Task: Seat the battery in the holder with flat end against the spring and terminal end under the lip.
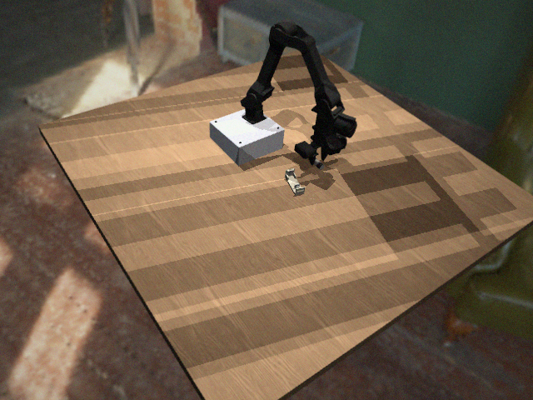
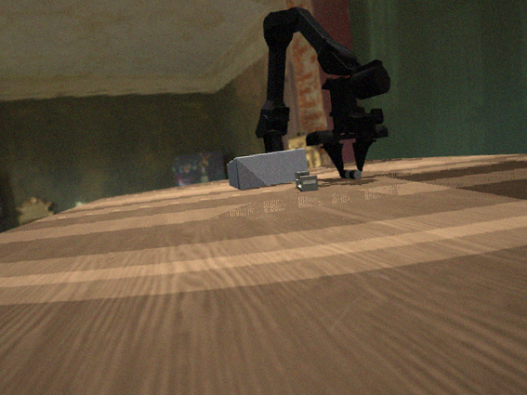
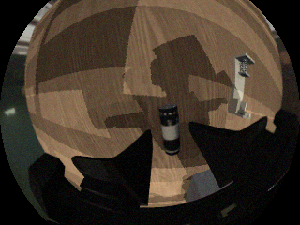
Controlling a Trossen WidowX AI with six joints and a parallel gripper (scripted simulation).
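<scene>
Wrist view: gripper [image 3: 171, 150] open, fingers straddling the battery [image 3: 169, 127] untouched; holder [image 3: 240, 88] well apart

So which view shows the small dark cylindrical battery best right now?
The wrist view: the small dark cylindrical battery lies on the wooden table between the open end effector fingers, its pale band visible. The exterior view shows only a low end-on stub; in the top view it is a speck under the arm.
</scene>
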